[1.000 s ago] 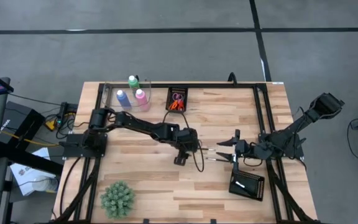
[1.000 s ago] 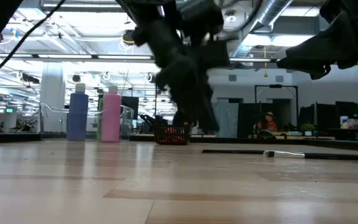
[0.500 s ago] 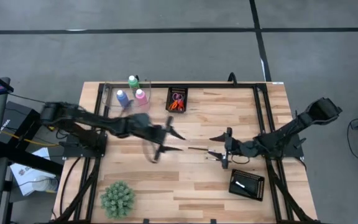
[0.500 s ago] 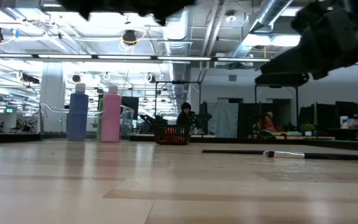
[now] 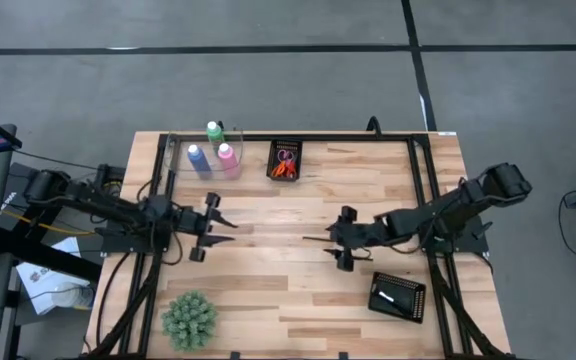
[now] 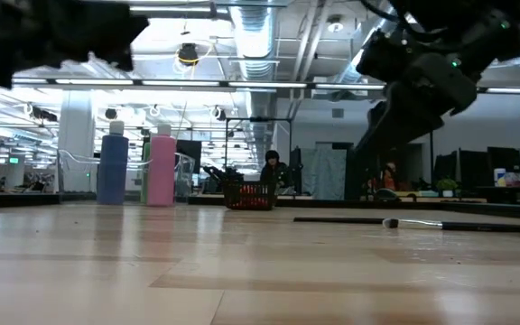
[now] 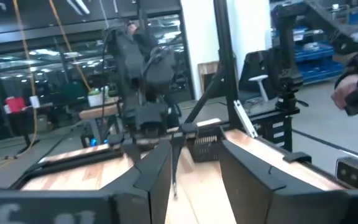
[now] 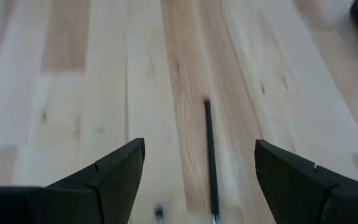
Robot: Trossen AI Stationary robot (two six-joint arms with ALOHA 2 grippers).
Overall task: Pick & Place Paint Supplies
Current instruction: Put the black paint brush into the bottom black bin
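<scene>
Two grippers are over the table, and both have their fingers spread apart with nothing between them. The right gripper (image 5: 338, 238) is near the middle of the table, a little above the wood, and it points toward the left side. Its two dark fingers (image 8: 114, 171) stand wide, and between them on the boards lie two thin dark brushes (image 8: 211, 160), not touched by either finger. From the low camera the brushes lie flat on the table (image 5: 308, 300), one with a pale band near its bristles, and the right arm hangs above them.

The left gripper (image 5: 218, 213) is on the left part of the table, well apart from the right one, with its open fingers pointing toward the centre.

At the far edge of the table stand three bottles with white caps: blue (image 5: 197, 157), pink (image 5: 226, 155) and green (image 5: 214, 131), the green one behind the other two. Just beside them on the right is a black mesh tray (image 5: 287, 146), and scissors (image 5: 284, 166) with orange and pink handles lie in it. A second mesh tray (image 5: 398, 296) sits near the front right corner, in front of the right arm. A spiky green plant (image 5: 189, 318) is at the front left.
</scene>
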